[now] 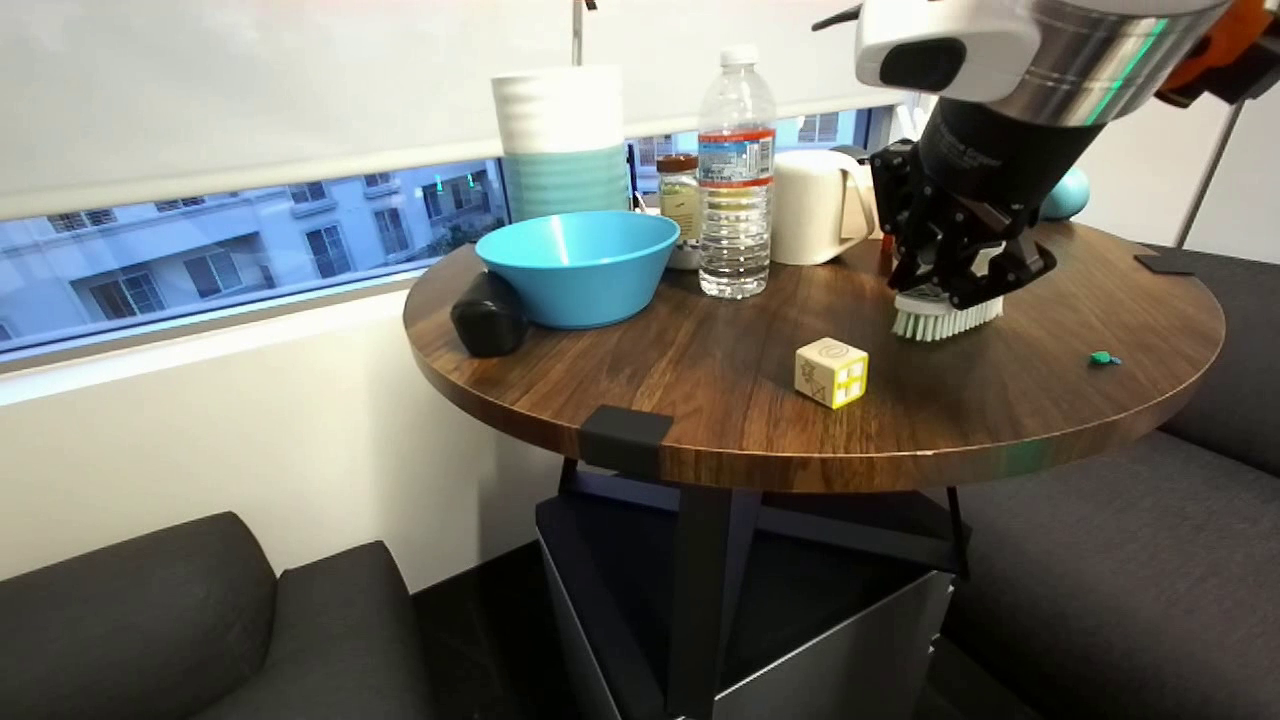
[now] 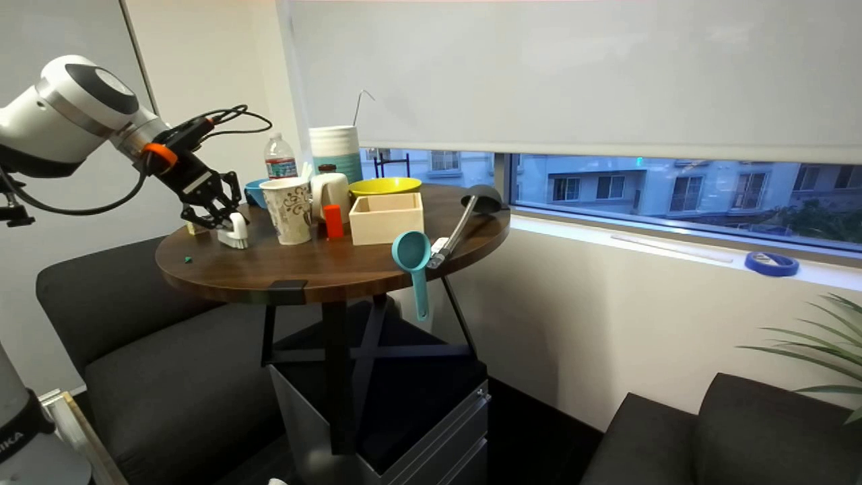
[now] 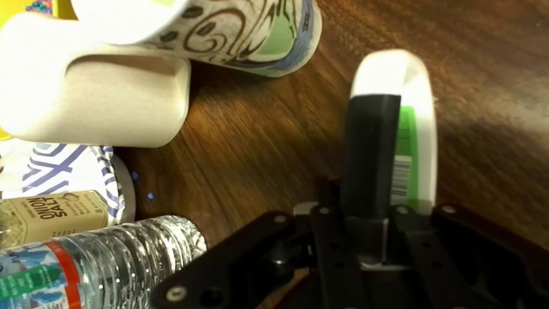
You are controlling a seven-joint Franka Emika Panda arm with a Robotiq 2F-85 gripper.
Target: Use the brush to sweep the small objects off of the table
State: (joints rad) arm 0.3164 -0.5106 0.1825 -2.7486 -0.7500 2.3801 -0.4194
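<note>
The tool [image 3: 366, 216] is closed on the brush [image 3: 409, 141], which is held bristles down at the round surface [image 1: 700, 370]; whether the bristles touch the wood is hard to tell. In both exterior views a small green speck [image 1: 1102, 358] lies well apart from the brush; in an exterior view it is to the brush's right, with a wooden block [image 1: 832, 372] in front and to the left of the brush. A patterned paper cup [image 2: 288, 212] stands near the brush. In the wrist view a water bottle [image 3: 107, 266] shows to the brush's lower left, well apart.
</note>
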